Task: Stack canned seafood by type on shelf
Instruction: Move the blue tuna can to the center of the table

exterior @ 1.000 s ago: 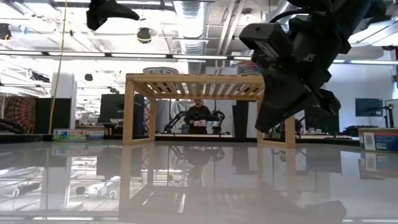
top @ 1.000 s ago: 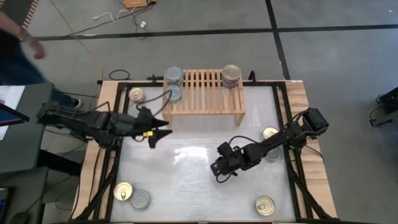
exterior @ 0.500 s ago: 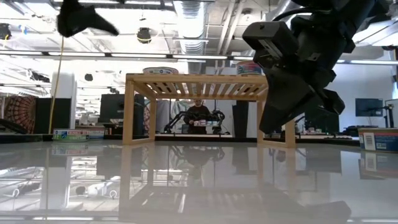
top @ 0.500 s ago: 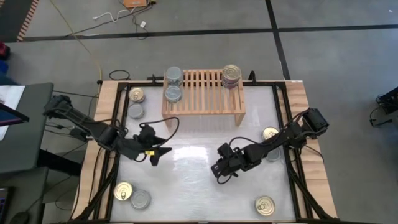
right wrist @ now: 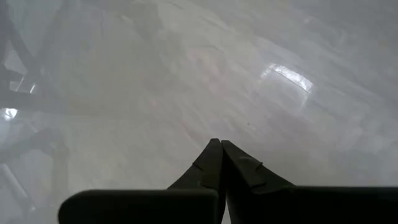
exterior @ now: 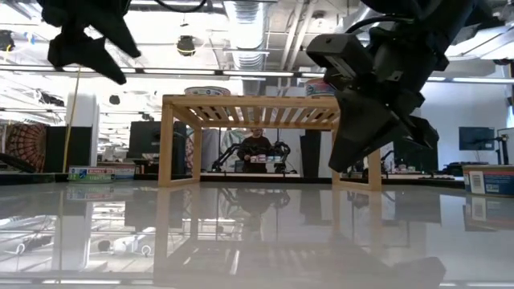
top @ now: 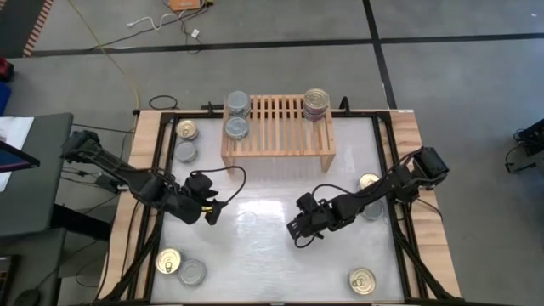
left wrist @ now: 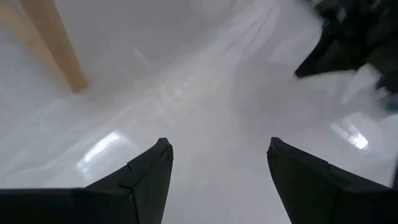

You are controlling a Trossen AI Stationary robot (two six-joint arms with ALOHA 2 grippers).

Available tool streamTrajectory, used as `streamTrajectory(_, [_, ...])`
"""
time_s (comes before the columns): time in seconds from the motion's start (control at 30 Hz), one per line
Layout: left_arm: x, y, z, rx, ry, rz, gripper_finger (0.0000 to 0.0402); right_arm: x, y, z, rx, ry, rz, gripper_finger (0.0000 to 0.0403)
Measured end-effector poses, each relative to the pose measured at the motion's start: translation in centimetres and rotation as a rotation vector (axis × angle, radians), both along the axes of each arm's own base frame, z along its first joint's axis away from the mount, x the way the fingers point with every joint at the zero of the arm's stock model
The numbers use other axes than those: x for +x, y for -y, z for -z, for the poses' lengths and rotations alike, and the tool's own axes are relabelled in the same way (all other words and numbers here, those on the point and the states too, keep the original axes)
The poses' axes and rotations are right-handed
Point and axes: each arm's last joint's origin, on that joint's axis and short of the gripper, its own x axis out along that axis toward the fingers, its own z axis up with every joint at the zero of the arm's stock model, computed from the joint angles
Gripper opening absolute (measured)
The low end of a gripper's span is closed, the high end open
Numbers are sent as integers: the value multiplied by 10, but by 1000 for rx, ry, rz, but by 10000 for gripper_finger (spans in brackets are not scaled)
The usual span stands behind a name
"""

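Tins (top: 237, 116) stacked on shelf (top: 278, 126), more scattered on bench (top: 272, 255). Left gripper (top: 212, 212) withdrawn from shelf toward near-left tins (top: 180, 267), jaws apart, empty; next pickup judged likely. Right gripper (top: 297, 231) idle mid-bench, jaws closed.

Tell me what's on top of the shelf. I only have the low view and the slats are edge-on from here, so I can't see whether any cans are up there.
Observer: Yes, there are. From above, the shelf has silver-topped cans in two spots at its left end and a gold-lidded stack at its right end.
Operator: Is either hand carrying a can right now?
Observer: No. The left wrist view shows the left hand open, with only bare table in the gap. The right hand is shut on nothing.
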Motion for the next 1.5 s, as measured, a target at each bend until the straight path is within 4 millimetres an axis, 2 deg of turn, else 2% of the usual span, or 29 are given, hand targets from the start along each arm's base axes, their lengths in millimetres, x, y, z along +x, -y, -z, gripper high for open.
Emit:
streamTrajectory(0.3, [-12,-4,13,16,-176,71,251,4,9,0,36,17,76,35])
streamTrajectory(0.47, [-22,-7,42,-10,-251,106,251,11,15,-4,68,73,114,31])
streamTrajectory(0.6, [-33,-13,58,-38,-222,99,251,21,13,-19,79,104,116,12])
streamTrajectory(0.7, [-41,-18,61,-49,-147,130,251,22,12,-33,54,37,115,12])
streamTrajectory(0.93, [-59,-29,61,-52,15,154,251,-1,19,-64,-75,-334,176,11])
streamTrajectory(1.1, [-64,-32,56,-34,77,164,251,-15,29,-69,-100,-508,209,11])
streamTrajectory(1.33, [-61,-31,55,-44,93,158,251,-31,42,-73,-134,-634,228,11])
streamTrajectory(1.5, [-56,-28,57,-58,97,143,251,-60,40,-79,-1,-592,201,11])
